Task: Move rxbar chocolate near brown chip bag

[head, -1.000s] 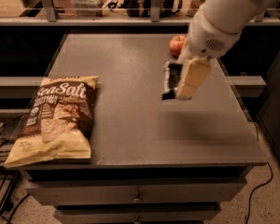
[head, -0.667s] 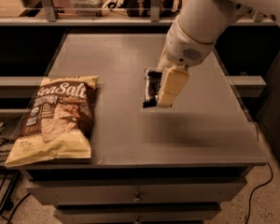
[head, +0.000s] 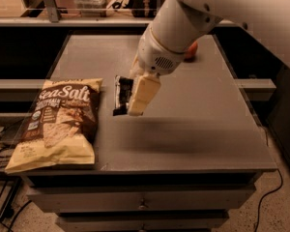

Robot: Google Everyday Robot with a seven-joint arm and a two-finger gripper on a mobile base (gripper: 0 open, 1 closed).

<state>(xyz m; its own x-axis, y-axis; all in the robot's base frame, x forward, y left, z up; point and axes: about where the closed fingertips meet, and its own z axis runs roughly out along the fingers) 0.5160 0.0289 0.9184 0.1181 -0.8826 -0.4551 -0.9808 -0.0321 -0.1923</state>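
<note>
The brown chip bag (head: 58, 123), tan and dark brown with "Sea Salt" lettering, lies flat at the table's front left corner, hanging slightly over the edge. My gripper (head: 130, 103) is shut on the rxbar chocolate (head: 121, 94), a small black bar held upright above the table, just right of the bag's upper right corner. One cream finger (head: 141, 94) covers the bar's right side. The white arm reaches in from the upper right.
A red apple (head: 191, 51) sits at the far right of the grey table (head: 208, 129), partly hidden behind the arm. A shelf with boxes and cables runs behind the table. Drawers show below the table's front edge.
My gripper has carried the rxbar chocolate leftward, from the table's right-centre to just beside the chip bag. The bag and the apple have not moved.
</note>
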